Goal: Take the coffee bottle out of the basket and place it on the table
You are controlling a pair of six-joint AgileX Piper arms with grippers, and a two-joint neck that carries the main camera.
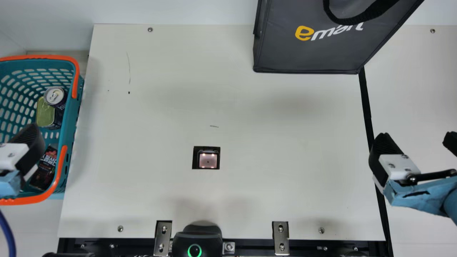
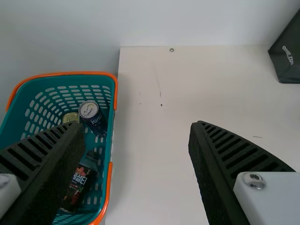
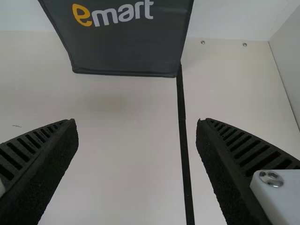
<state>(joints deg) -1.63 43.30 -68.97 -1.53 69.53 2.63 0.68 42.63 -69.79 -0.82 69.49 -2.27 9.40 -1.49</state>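
Teal basket [image 1: 70, 125], beneath my left claw [image 2: 135, 124]; the coffee bottle [image 2: 77, 185] lies aslant in it, below the claw's ribbed fingers, which stand wide apart. Descent without first centring over the bottle could drive one finger into the basket wall. The orange handle [image 2: 108, 185], beside the claw, might catch the bottle on lifting. A pinch on the dark cap [image 2: 90, 158] alone could let it rotate and slip; reaching too far past could topple the drink can [image 2: 97, 122]. My right claw [image 3: 137, 122], also spread, hangs well apart.
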